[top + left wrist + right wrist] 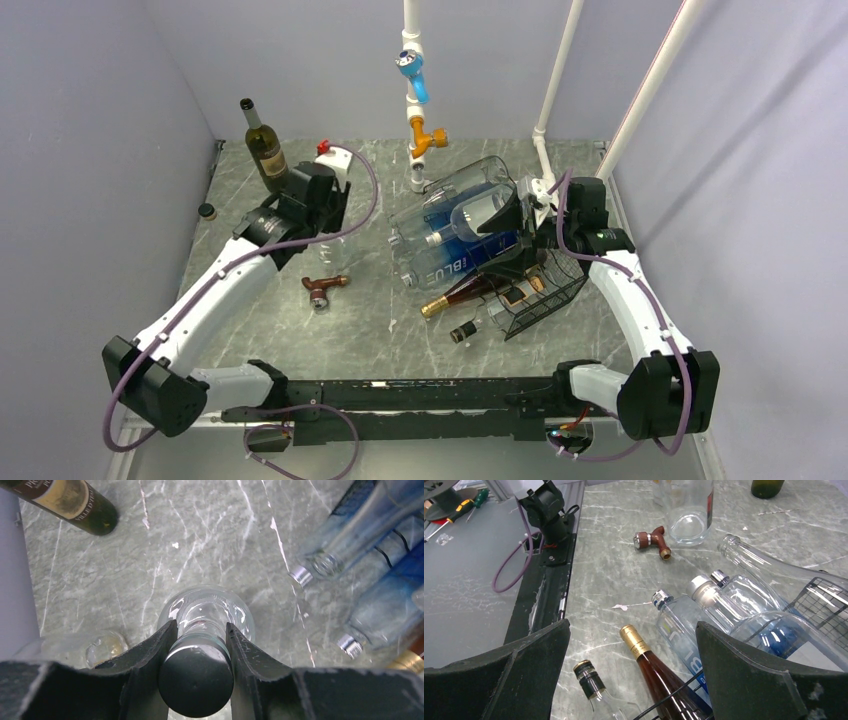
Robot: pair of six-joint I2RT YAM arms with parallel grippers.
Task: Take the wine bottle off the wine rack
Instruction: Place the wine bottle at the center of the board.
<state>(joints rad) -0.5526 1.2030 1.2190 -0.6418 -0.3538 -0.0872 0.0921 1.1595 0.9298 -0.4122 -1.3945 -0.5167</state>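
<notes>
The left gripper [200,642] is squeezed tight on the neck of a clear bottle [205,605], just under its black cap. The bottle seems to be held up off the table [380,330], well apart from the wine rack [550,300], so I think this one is already off the rack. Holding it by the thin neck makes sense. The fingers fit around that part, and the wide bottom can sit flat so the bottle does not tip. A green wine bottle [263,148] stands near it, toward the back wall (so the arm should mind not to bump it when it lets go). The wine rack sits on the right side of the table. More bottles lie in it on their sides with their necks poking out toward the middle: a blue bottle [470,255], an amber bottle [478,288] with a gold top, and some see-through ones. The right gripper [631,630] hangs over the rack with its jaws wide apart and nothing between them. My guess is that it waits there to hold the rack steady or to grab another bottle. A little brown pipe piece [325,290] lies on the table between the two arms, out of the way.
</notes>
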